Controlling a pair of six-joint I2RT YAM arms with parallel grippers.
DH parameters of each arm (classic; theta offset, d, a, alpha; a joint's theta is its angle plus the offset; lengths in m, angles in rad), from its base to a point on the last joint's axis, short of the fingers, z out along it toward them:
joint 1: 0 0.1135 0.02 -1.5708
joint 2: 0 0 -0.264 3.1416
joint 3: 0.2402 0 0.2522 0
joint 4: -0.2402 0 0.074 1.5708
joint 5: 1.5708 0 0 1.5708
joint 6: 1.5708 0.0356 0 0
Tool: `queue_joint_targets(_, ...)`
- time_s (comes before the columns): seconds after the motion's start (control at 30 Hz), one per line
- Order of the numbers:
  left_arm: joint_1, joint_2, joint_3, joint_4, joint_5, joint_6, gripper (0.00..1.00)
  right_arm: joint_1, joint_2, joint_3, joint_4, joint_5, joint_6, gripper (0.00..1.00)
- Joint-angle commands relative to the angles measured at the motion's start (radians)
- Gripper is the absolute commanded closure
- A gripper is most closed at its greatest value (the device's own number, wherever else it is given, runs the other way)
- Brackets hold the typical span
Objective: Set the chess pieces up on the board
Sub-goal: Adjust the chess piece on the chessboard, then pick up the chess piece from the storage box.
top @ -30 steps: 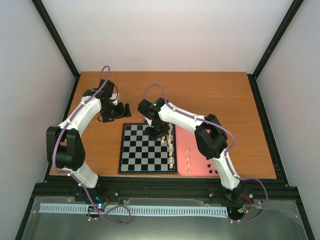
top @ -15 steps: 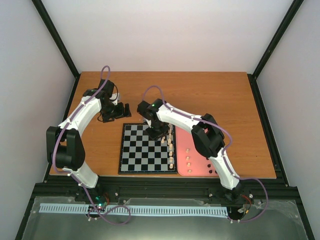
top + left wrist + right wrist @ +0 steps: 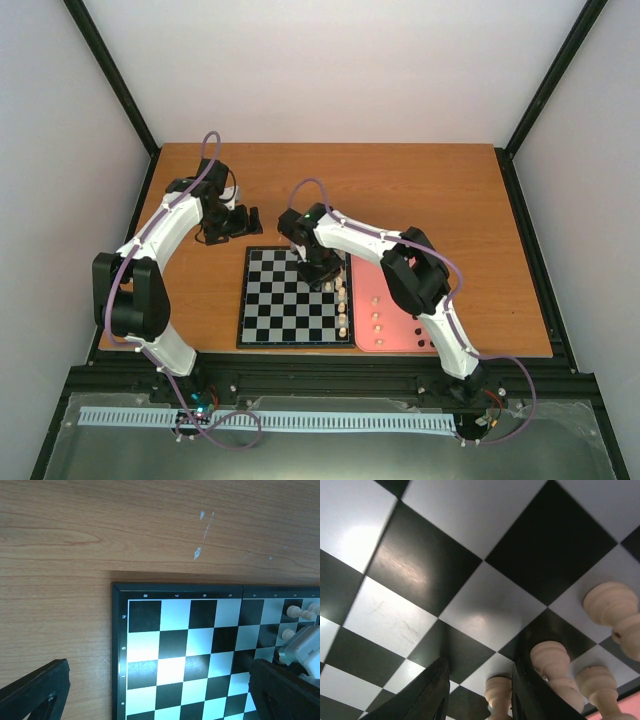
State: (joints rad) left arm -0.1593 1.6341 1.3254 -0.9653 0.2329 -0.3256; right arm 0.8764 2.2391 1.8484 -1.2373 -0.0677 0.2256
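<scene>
Chess pieces [image 3: 343, 300] fill the board's [image 3: 280, 310] right edge; right hand [image 3: 480, 680] straddles one cream piece [image 3: 498, 697], fingers [image 3: 432, 695] apart, likely seating it.

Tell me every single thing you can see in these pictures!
table: one, orange-brown wood, under everything
board: one, black-and-white checks, middle of table
pink tray: one, pink, right of board
chess pieces: several, cream, along board's right edge
tray pieces: a few, cream, lined up on tray
left tool: one, black, open, over board's far left corner
right tool: one, black, fingers apart, low over board, one cream piece between
</scene>
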Motion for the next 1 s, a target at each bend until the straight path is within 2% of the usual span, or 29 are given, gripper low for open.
queue_joint_targets(0.0, -0.005, 0.000, 0.009, 0.011, 0.005, -0.008, 0.00, 0.010, -0.053, -0.036, 0.001, -0.016, -0.002, 0.64)
queue_joint_targets(0.43, -0.005, -0.006, 0.009, 0.008, 0.003, -0.007, 0.00, 0.011, -0.065, 0.023, 0.013, -0.021, -0.013, 0.64)
queue_joint_targets(0.7, -0.005, -0.005, 0.010, 0.010, 0.005, -0.008, 0.00, 0.030, -0.119, 0.062, -0.033, -0.031, -0.020, 0.61)
queue_joint_targets(0.97, -0.005, -0.007, 0.009, 0.011, 0.006, -0.009, 0.00, 0.020, -0.264, 0.062, -0.079, 0.104, 0.079, 0.57)
